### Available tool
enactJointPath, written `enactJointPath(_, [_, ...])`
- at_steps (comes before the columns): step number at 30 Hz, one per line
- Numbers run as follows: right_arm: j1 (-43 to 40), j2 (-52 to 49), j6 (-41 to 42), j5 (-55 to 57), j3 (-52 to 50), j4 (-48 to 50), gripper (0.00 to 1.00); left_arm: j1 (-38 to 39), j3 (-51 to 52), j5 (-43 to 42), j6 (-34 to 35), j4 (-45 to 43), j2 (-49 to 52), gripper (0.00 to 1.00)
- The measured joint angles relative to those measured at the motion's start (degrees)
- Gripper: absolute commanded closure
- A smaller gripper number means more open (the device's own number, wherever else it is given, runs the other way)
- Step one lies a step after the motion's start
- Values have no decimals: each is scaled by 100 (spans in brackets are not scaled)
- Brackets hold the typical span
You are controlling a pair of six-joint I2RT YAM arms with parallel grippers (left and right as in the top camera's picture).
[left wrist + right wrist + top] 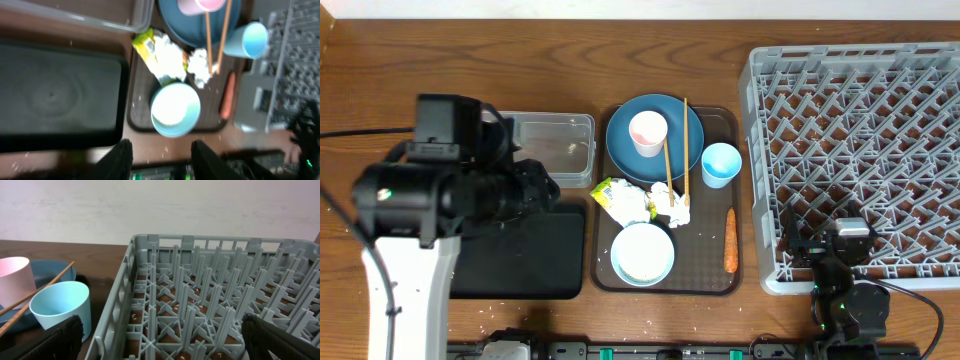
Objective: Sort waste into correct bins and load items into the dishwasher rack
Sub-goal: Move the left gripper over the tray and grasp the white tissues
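Left gripper (161, 152), parted and empty, sits bottom centre of my view below the light blue bowl (175, 109). Right gripper (162, 330) gapes wide facing the dishwasher rack (210, 305).

The tabletop (620, 60) is brown with a dark wood grain. The rack (757, 180) is grey, a lattice pattern throughout. The serving tray (705, 275) is dark brown. On it, the plate (625, 140) is dark blue, one cup (648, 133) pale pink, the other cup (721, 165) light blue. The bowl (642, 253) is light blue outside and seems whitish inside. The wrapper (610, 195) is yellow-green, the paper (675, 205) white, the carrot (730, 240) orange, the chopsticks (685, 140) pale wood. The tub (592, 150) is clear; the tray (520, 250) beside it is black.
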State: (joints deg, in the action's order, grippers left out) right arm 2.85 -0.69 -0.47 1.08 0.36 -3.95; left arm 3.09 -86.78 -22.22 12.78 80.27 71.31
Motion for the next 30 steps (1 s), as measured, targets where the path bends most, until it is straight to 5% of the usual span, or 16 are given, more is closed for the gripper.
enactJointPath(13, [0, 0, -2, 0, 0, 0, 1, 960, 2594, 367, 1005, -3091, 68, 62])
enactJointPath(22, [0, 0, -2, 0, 0, 0, 1, 2413, 3034, 1729, 1572, -4262, 540, 62])
enactJointPath(30, [0, 0, -2, 0, 0, 0, 1, 2627, 3040, 2267, 1733, -4765, 905, 58])
